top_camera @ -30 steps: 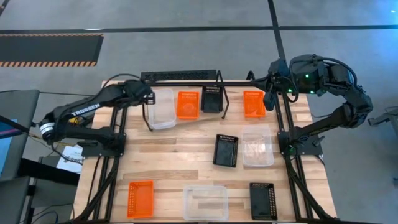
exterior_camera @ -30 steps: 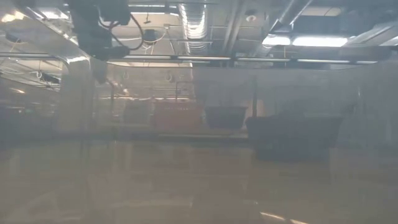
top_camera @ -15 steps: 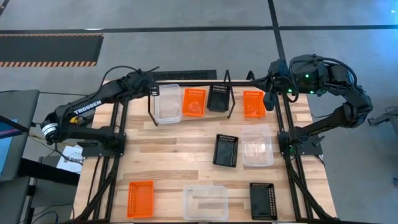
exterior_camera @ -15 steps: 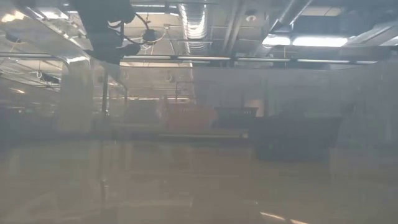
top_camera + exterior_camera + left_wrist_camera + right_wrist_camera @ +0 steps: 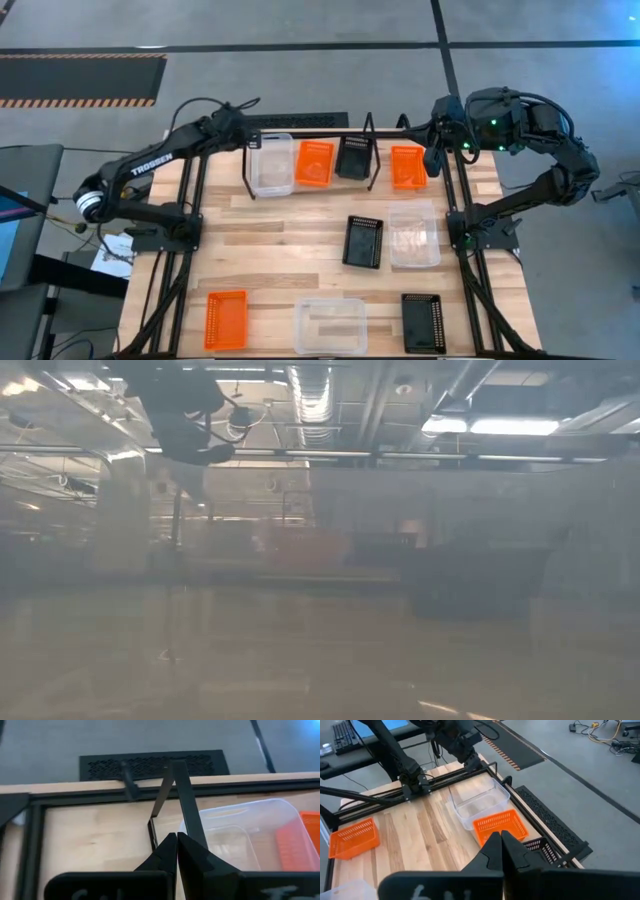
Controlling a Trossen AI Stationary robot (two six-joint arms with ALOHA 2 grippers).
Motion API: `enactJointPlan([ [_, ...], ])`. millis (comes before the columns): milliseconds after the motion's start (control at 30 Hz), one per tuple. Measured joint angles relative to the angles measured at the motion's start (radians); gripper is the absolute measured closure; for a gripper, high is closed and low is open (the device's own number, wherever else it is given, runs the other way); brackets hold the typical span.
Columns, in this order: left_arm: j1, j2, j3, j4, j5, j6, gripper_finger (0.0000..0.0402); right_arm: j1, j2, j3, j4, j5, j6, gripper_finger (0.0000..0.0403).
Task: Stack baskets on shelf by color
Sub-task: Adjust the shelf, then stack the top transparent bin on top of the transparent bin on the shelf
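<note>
**Light trays, thin rims: pinch a wall, not the body**

Along the 6 o'clock edge of the tabletop [image 5: 270, 270]: near orange basket [image 5: 226, 318] at 7, near clear basket [image 5: 330, 325] at 6, near black basket [image 5: 423, 322] at 5, all well apart. Toward the centre: middle black basket [image 5: 363, 241] just beside middle clear basket [image 5: 413, 236].

At 12: shelf [image 5: 372, 150] carrying one clear, one orange and one black basket side by side. Just beside it at 1, on bare wood: far orange basket [image 5: 407, 167].

Left tool [image 5: 248, 145] at 11, closed on nothing, against the shelf's end wire loop, by the look of the left wrist view. Right tool [image 5: 437, 152] at 1, closed on nothing, hanging by the far orange basket.

Probably very light, thin-walled plastic, flexing under squeeze; clear ones likely slick, perforated black walls offering more bite. Best taken at a short wall's rim, one finger inside, one outside, gently. Easily tilted if gripped off-centre; square drop needed for nesting.
</note>
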Motion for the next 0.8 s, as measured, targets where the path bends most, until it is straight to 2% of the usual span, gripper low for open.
enactJointPlan([
  [133,0.009,0.023,0.0,0.054,0.045,0.025,0.0401,0.0,0.0,0.0,0.0,0.0,0.002,0.04],
  [300,0.009,0.024,0.038,0.015,0.029,0.074,0.0401,0.0,0.0,0.0,-0.019,0.002,0.011,0.04],
  [500,-0.004,-0.043,0.155,-0.099,0.014,0.127,0.0401,-0.001,0.0,0.0,-0.238,0.181,0.16,0.0401],
  [633,-0.062,-0.126,0.225,-0.198,0.013,0.147,0.0401,-0.002,0.004,-0.001,-0.412,0.243,0.34,0.04],
  [800,-0.2,-0.25,0.241,-0.318,-0.024,0.079,0.0401,-0.003,-0.006,-0.067,-0.399,0.234,0.368,0.0382],
])
